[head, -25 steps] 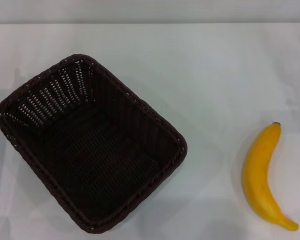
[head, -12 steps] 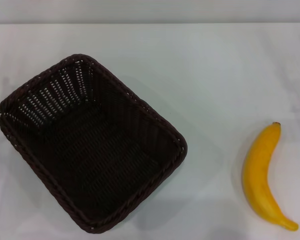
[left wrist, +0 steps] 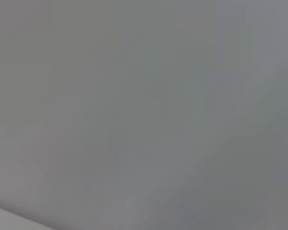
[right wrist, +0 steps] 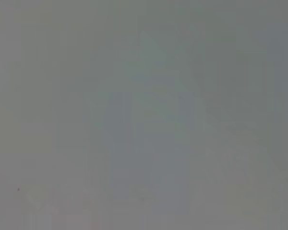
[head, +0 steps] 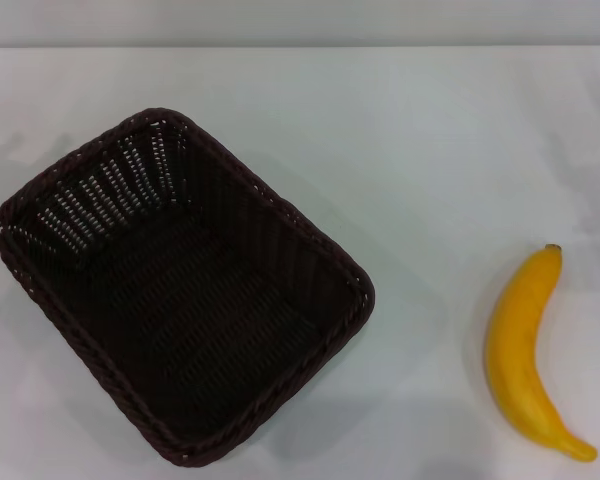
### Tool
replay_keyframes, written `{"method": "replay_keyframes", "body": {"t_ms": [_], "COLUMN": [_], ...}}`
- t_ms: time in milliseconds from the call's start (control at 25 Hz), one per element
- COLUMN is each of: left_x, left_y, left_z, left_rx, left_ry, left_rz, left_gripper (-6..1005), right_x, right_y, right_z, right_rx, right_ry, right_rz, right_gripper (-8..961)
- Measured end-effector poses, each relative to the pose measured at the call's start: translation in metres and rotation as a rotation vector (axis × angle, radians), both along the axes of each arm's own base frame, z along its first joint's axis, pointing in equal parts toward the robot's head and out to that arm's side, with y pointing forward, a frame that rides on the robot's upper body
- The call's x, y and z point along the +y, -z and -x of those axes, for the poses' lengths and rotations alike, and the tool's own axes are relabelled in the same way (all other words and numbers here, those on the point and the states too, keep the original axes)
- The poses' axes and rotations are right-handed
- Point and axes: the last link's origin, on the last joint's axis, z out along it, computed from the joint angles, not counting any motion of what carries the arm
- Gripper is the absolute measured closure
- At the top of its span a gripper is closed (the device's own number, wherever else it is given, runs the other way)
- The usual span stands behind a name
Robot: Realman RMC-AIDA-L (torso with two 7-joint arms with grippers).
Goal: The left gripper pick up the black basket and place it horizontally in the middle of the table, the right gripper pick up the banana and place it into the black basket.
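Nearest to me on the white table [head: 430, 140], on my right side, lies the banana [head: 520, 360], bright yellow and curved, resting flat with its dark stem tip pointing away from me and its other end close to the near edge of my head view. On my left side, well apart from the banana, sits the black basket [head: 110, 170], a large dark woven rectangle with a braided rim and slatted see-through sides. It stands upright and turned at a diagonal, one corner toward me and the opposite corner toward the far left, and its inside holds nothing. Bare tabletop lies between the two and beyond them up to the far edge. A small dark shape shows at the far left edge of my head view; I cannot tell what it is. Neither of my grippers shows in any view, and both wrist views show only a plain grey surface, so I cannot tell whether their fingers are apart or together
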Motion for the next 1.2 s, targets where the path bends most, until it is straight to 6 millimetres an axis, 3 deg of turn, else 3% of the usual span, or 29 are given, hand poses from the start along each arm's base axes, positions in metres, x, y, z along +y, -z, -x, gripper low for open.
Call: {"method": "replay_keyframes", "body": {"t_ms": [280, 520, 680, 880, 1120, 1200], "left_x": [0.013, 0.038, 0.054, 0.069, 0.074, 0.075], "left_y": [-0.057, -0.075, -0.068, -0.043, -0.005, -0.001], "left_z": [-0.043, -0.093, -0.111, -0.132, -0.141, -0.139], "left_rx": [0.072, 0.335, 0.515, 0.668, 0.797, 0.822], "left_ry": [0.050, 0.092, 0.042, 0.020, 0.036, 0.028], "left_rz": [0.387, 0.597, 0.727, 0.838, 0.932, 0.937], "left_gripper": [133, 136, 137, 142, 148, 151], "right_x": [0.003, 0.007, 0.009, 0.008, 0.005, 0.005], "right_y": [-0.001, -0.002, -0.002, -0.001, -0.001, -0.001], "right_z": [0.003, 0.006, 0.009, 0.008, 0.005, 0.005], "right_rx": [-0.002, -0.005, -0.007, -0.003, 0.000, 0.001], "right_ry": [-0.011, -0.019, -0.027, -0.024, -0.015, -0.013], "right_rz": [0.000, -0.001, 0.001, -0.001, -0.002, -0.003], "right_gripper": [85, 85, 85, 85, 85, 85]}}
